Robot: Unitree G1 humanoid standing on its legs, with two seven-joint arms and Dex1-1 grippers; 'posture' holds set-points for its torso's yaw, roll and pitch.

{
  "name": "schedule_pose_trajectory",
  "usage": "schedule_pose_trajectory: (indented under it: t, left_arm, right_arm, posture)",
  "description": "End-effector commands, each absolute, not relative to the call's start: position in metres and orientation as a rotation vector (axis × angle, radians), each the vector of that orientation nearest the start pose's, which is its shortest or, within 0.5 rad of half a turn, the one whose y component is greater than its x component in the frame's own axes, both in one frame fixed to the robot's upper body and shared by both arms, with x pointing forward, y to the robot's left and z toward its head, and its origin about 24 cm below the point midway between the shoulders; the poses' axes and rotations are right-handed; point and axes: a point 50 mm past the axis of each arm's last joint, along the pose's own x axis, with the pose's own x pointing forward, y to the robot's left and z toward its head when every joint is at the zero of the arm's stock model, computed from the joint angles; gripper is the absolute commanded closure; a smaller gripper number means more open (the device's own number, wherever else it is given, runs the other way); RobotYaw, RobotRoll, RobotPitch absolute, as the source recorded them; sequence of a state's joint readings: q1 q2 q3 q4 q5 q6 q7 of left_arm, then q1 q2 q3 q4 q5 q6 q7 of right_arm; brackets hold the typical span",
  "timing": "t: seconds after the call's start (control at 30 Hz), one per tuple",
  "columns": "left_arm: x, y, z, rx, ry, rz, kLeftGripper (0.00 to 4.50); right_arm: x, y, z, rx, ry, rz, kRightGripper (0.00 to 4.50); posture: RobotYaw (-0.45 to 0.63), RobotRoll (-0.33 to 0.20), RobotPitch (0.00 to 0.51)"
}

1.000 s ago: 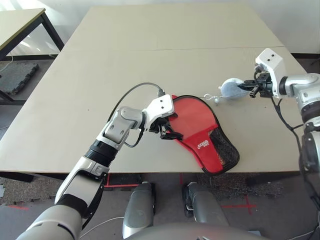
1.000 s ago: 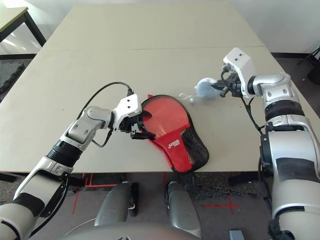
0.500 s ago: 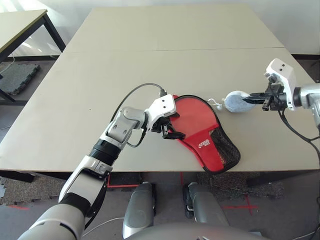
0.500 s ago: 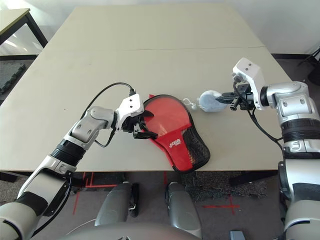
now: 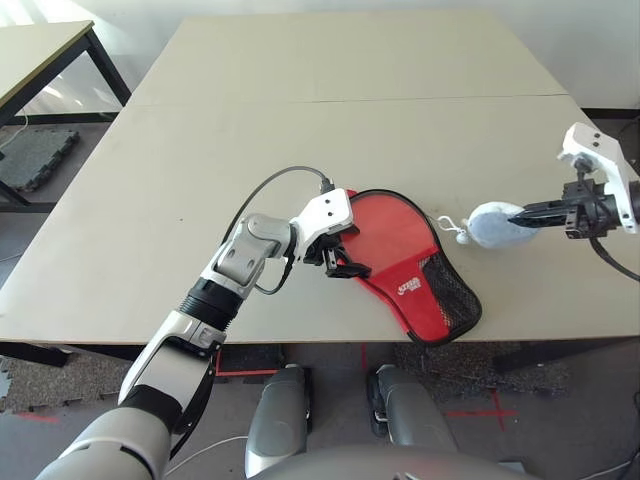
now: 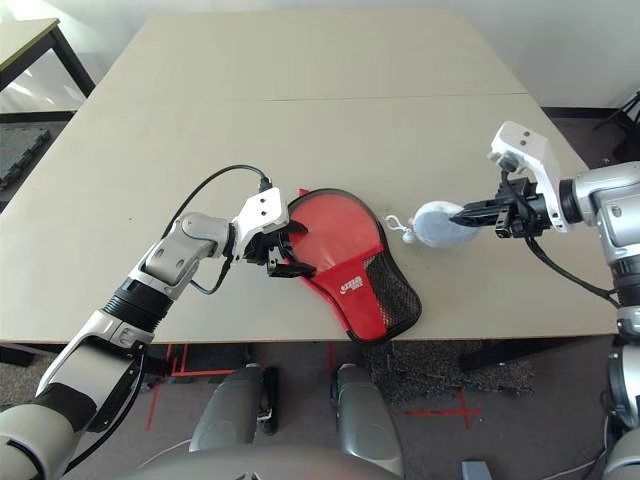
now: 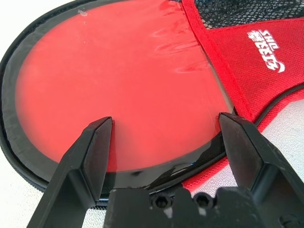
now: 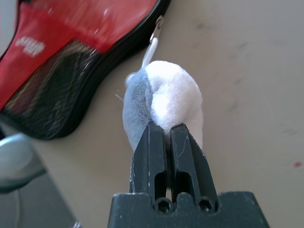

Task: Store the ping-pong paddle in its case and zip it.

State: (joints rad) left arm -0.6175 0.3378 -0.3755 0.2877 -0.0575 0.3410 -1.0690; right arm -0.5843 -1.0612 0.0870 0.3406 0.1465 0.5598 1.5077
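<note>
Nearby, fuzzy pouch (image 5: 495, 225) beside case (image 5: 405, 262)

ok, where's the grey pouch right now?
In the head views the pale grey pouch sits right of the case, pinched in the right gripper near the table's right edge, and a short cord links it to the case's zipper.

head stereo pair: bench (image 5: 300, 70) viewed from above, facing forward and down, whole scene shared | left wrist: aimed close onto the case (image 7: 118, 85) | right wrist: aimed close along its end effector (image 8: 166, 135), case edge shared
</note>
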Motion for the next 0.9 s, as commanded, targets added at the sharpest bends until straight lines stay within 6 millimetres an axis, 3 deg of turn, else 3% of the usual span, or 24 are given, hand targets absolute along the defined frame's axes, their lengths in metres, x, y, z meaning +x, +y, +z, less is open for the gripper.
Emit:
schedule_pose_trajectory:
  t: [0.03, 0.5, 0.77, 0.9]
  left_arm:
    - [0.307, 0.091, 0.071, 0.423, 0.443, -1.327, 0.00]
    - [0.305, 0.092, 0.070, 0.425, 0.446, -1.329, 0.00]
    - [0.307, 0.095, 0.071, 0.427, 0.447, -1.317, 0.00]
    - [0.307, 0.096, 0.072, 0.426, 0.443, -1.314, 0.00]
  right_arm:
    - [0.269, -0.311, 0.176, -0.385, 0.854, 1.033, 4.48]
    - [0.244, -0.318, 0.163, -0.407, 1.058, 1.100, 4.48]
    - [0.231, -0.310, 0.169, -0.314, 1.077, 1.183, 4.48]
    - [0.229, -0.317, 0.171, -0.320, 1.092, 1.155, 4.48]
  posture:
    - [0.01, 0.000, 0.137]
    - [0.02, 0.000, 0.141]
    - [0.02, 0.000, 0.141]
    - [0.02, 0.000, 0.142]
